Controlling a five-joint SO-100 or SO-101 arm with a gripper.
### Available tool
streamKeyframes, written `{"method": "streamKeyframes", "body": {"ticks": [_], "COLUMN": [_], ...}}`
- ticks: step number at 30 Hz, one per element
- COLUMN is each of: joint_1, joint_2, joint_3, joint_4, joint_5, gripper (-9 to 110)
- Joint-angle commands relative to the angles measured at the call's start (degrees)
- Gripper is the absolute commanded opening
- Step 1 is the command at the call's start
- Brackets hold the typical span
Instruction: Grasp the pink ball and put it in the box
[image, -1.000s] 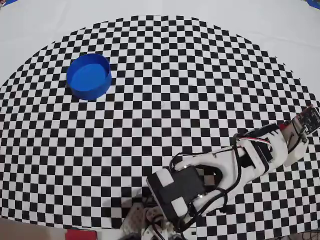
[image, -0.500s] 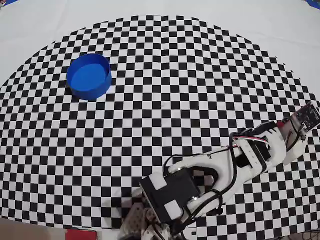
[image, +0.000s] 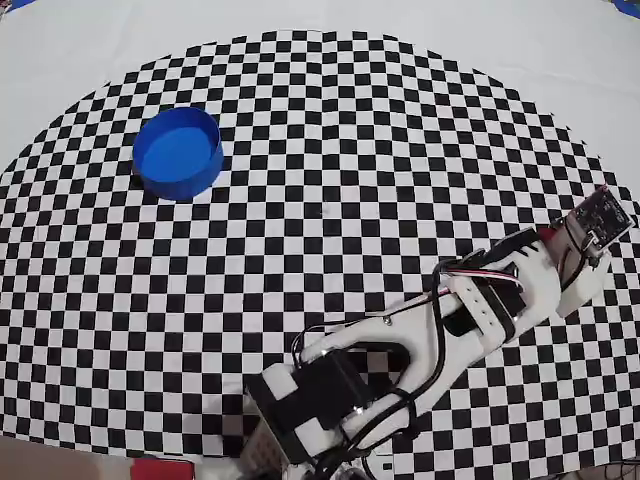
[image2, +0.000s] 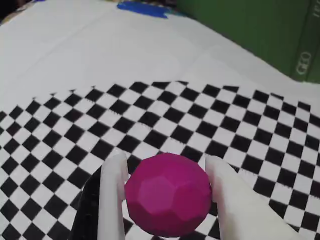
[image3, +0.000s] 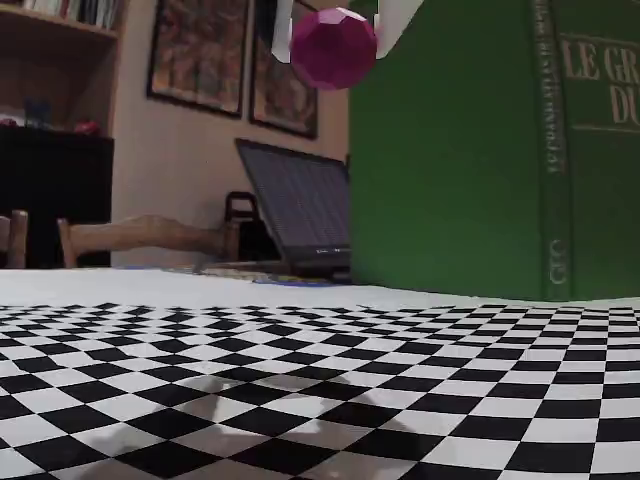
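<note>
The pink ball (image2: 167, 195) is a faceted magenta sphere clamped between my two white fingers (image2: 112, 200). My gripper (image2: 165, 165) is shut on it and holds it well above the checkered mat. In the fixed view the ball (image3: 333, 45) hangs at the top of the picture in the gripper (image3: 335, 22), with its shadow on the mat below. In the overhead view the ball is hidden under the wrist (image: 590, 235) at the right edge of the mat. The box (image: 178, 152), a round blue open tub, stands far off at the upper left and looks empty.
A large green book (image3: 480, 150) stands upright past the mat's edge, with an open laptop (image3: 295, 210) beside it. White tablecloth (image2: 100, 50) lies beyond the checkered mat (image: 330, 180). The arm's base (image: 310, 410) is at the bottom centre.
</note>
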Motion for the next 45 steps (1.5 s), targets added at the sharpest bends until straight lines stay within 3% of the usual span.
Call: {"method": "streamKeyframes", "body": {"ticks": [1,19,45], "joint_1": [-0.4,-5.6,-21.8], "joint_2": [3.8,11.8,16.0], "joint_3": [-0.2,4.7,6.5], "joint_4": [0.8,3.3,5.4], "joint_5": [0.0,0.2,0.2], "gripper": [0,0,0]}}
